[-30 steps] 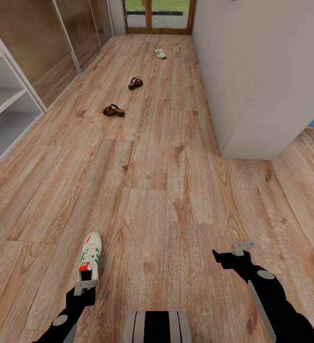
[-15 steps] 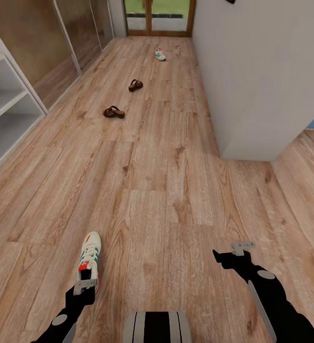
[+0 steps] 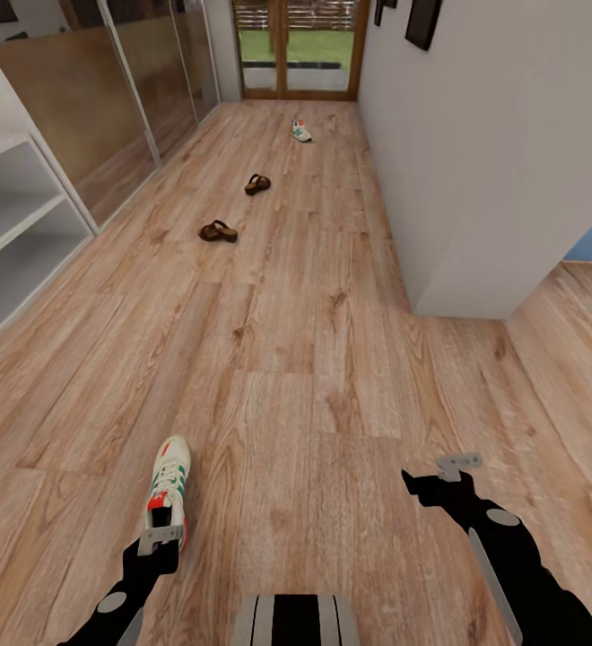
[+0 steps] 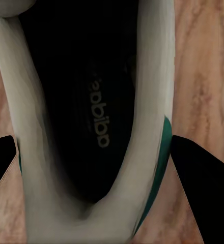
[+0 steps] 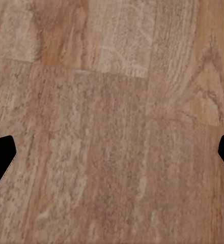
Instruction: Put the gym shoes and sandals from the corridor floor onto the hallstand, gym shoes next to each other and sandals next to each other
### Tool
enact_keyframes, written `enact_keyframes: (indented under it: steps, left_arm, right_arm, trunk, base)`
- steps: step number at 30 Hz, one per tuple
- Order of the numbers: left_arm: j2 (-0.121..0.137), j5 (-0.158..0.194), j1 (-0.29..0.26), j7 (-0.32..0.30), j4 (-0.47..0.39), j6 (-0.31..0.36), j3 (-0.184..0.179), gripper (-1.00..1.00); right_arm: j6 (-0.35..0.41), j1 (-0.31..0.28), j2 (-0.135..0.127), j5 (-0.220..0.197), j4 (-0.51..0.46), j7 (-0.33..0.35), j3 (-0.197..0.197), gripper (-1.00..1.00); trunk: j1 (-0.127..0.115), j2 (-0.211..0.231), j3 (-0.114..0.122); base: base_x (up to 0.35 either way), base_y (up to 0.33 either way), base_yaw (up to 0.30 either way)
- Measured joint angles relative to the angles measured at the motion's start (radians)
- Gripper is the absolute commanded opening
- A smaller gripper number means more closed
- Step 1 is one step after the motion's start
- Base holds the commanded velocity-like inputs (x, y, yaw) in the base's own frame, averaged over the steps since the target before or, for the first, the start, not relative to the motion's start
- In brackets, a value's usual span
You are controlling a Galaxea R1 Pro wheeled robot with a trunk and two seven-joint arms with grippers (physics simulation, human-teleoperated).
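Head view: the left gripper holds the near gym shoe by its heel above the corridor floor; the camera has tilted up since earlier, the other shoes unmoved.

Left wrist view: fingers closed on both sides of the shoe, gripping it; a light, soft-sided shoe, best pinched at the stiffer heel.

Right wrist view: the right gripper is spread over bare planks.

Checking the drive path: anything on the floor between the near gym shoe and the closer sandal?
Nothing: in the head view only bare wood-plank floor lies between the near gym shoe and the closer sandal.

near gym shoe front-left — sandals mid-corridor | far gym shoe beyond | hallstand left
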Motion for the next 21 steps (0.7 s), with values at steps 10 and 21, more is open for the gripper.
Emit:
enact_keyframes:
  steps: [10, 21]
  left_arm:
    - [0.001, 0.0, 0.0, 0.0, 0.0, 0.0, 0.0, -1.0]
    - [0.002, 0.0, 0.0, 0.0, -0.001, 0.001, 0.0, -1.0]
  right_arm:
    - [0.001, 0.0, 0.004, -0.002, -0.01, -0.003, 0.002, 1.0]
    - [-0.001, 0.0, 0.007, -0.003, 0.001, -0.002, 0.006, 1.0]
  trunk:
    - [-0.004, 0.002, 0.039]
    - [-0.009, 0.005, 0.088]
  base:
    - [0.0, 0.0, 0.0]
    - [0.0, 0.0, -0.041]
